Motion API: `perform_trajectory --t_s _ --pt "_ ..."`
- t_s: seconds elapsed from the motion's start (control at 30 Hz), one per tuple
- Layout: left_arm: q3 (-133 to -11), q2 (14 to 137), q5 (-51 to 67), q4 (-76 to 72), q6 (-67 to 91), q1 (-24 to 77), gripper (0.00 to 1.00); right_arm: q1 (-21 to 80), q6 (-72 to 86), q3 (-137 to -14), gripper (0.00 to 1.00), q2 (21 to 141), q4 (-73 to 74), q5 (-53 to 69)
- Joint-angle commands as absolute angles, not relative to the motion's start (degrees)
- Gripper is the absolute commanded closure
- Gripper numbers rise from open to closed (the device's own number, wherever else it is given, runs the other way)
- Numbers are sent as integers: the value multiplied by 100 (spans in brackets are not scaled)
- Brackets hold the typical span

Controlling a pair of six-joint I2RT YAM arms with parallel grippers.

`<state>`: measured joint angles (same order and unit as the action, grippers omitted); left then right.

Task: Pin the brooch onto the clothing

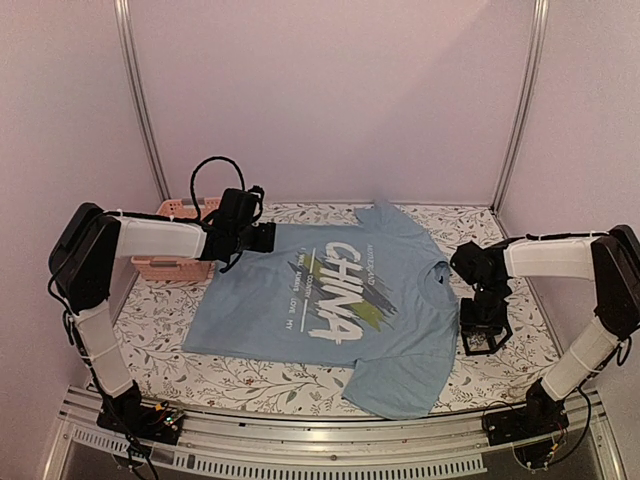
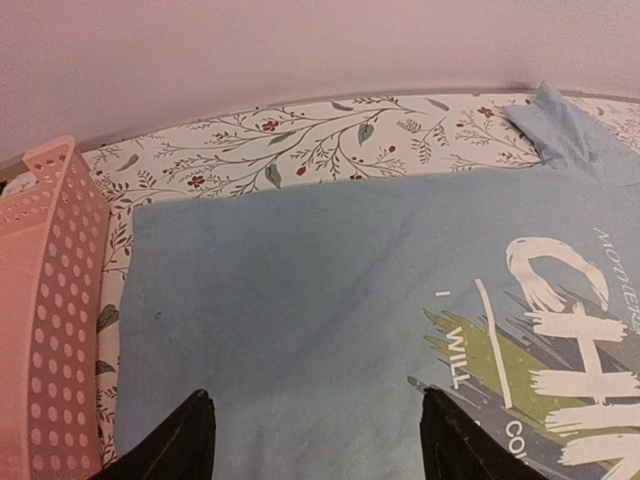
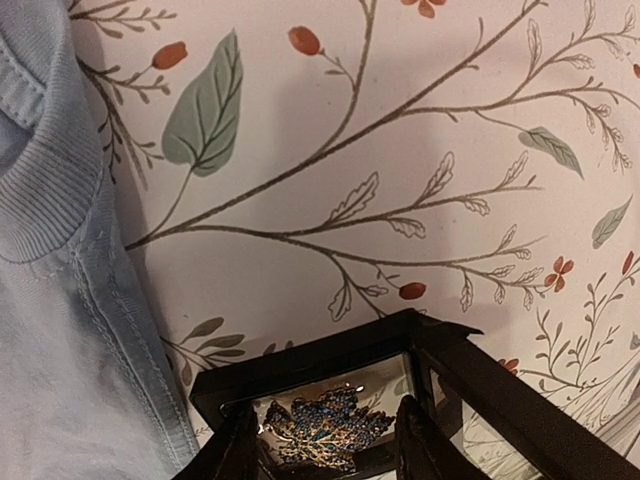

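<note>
Eyes on the small gold, leaf-shaped brooch studded with blue-green stones (image 3: pixel 325 430): it lies low inside the little black open-frame box (image 3: pixel 400 345), which sits on the floral-print table (image 1: pixel 170 320) just off the shirt collar. The right gripper (image 3: pixel 325 450) is down over it, fingers (image 3: pixel 240 450) parted to either side and close to its edges, with no clamp on it that I can see. Here's the danger: the frame bars crowd those fingers, so a close that lands off-centre could catch the box and drag or tip it, or pinch only a lobe of the brooch and flick it out. It's a jagged, lumpy little piece with a glittery, uneven surface and no flat sides, likely hard and slippery, and its pin isn't visible from here, so which way it faces for pinning is anyone's guess. Further out, the light blue short-sleeved T-shirt with white "CHINA" lettering (image 1: pixel 330 300) lies flat across the table. The left gripper (image 2: pixel 320 445) hovers over its hem side, spread wide and carrying nothing, and loose cloth could bunch under a push. A pink perforated plastic basket (image 2: pixel 50 300) stands beside it.
</note>
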<state>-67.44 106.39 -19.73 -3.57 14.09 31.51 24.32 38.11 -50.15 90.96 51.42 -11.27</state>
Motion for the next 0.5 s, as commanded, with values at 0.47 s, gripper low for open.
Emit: perform_trajectory --t_s 0.47 --pt "-6829 10661 -1935 -299 1349 3188 30 2394 3574 -4609 62 9011 4818 -601"
